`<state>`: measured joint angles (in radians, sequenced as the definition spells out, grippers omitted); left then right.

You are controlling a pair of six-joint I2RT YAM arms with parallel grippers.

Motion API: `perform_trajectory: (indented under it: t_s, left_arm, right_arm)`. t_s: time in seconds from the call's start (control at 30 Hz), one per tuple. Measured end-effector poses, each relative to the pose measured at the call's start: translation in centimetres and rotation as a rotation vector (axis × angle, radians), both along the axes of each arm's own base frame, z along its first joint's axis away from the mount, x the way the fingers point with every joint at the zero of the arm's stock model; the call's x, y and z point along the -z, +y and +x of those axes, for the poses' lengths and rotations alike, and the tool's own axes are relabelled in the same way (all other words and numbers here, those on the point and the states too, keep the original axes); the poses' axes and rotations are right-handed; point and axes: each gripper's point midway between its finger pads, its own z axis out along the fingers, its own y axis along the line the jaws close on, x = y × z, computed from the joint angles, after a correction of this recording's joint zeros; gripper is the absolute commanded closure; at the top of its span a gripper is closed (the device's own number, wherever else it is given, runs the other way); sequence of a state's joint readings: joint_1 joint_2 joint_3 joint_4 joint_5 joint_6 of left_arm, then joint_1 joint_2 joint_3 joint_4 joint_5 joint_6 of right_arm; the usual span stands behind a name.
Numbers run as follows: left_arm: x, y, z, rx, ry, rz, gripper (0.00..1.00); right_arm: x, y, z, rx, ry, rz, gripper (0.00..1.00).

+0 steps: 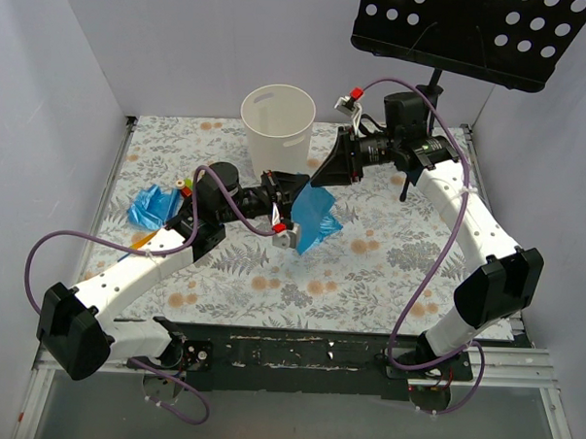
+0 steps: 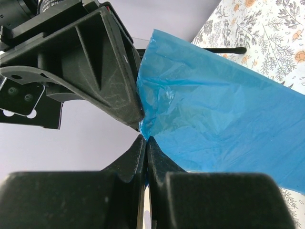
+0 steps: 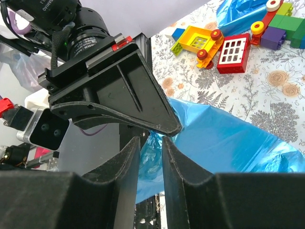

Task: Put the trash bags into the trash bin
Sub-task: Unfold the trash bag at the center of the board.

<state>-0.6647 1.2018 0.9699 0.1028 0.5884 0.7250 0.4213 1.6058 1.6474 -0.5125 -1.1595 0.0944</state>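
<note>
Blue trash bag (image 1: 314,218) hangs in the air above the floral table (image 1: 398,268), just in front of the trash bin (image 1: 277,141) and not yet in it. The left gripper (image 2: 144,143) has its fingers pressed together on one corner of the film. That pinch carries the sheet's weight and leaves the rest drooping toward the table. The right gripper (image 3: 150,150) faces it head-on, jaws a narrow way apart with the bag's edge running between them; nothing shows them biting the film. I judge that the two are set nose to nose so the right one can take a layer beside the left's pinch. The mouth could then be pulled open and fitted over the bin's rim. A second blue bag (image 1: 155,206) lies crumpled at the table's left beside the toy blocks (image 3: 214,43), well apart from the bin.
</note>
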Motion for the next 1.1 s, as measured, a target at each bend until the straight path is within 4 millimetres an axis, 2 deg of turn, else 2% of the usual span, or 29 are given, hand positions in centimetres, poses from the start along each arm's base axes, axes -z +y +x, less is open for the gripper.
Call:
perform_trajectory:
  t_s: [0.13,0.23,0.53,0.6,0.77,0.83,1.03,1.1]
  left_arm:
    - [-0.2,0.0,0.1,-0.003,-0.004,-0.008,1.00]
    - [-0.3,0.0,0.1,-0.005,-0.002,-0.010,1.00]
    - [-0.6,0.1,0.2,-0.012,-0.012,-0.021,1.00]
    - [-0.8,0.1,0.3,-0.017,-0.013,-0.025,1.00]
    - [-0.7,0.2,0.6,-0.033,-0.010,-0.027,1.00]
    - [-0.6,0.3,0.8,-0.045,-0.002,-0.028,0.95]
    - [-0.1,0.6,1.6,-0.099,0.049,-0.040,0.98]
    - [-0.1,0.8,1.7,-0.113,0.065,-0.047,0.92]
  right_arm:
    - [0.4,0.0,0.1,0.013,0.008,-0.013,0.70]
    - [0.6,-0.1,0.3,0.024,0.007,-0.022,0.78]
    - [0.7,-0.1,0.5,0.030,-0.002,-0.025,0.89]
    - [0.7,-0.1,0.5,0.030,-0.005,-0.025,0.99]
    - [0.8,-0.1,0.5,0.032,-0.008,-0.027,0.99]
    - [0.8,-0.1,0.7,0.041,-0.010,-0.031,0.99]
    - [1.0,-0.3,1.3,0.070,-0.016,-0.042,0.99]
    - [1.1,-0.4,1.4,0.078,-0.018,-0.046,0.99]
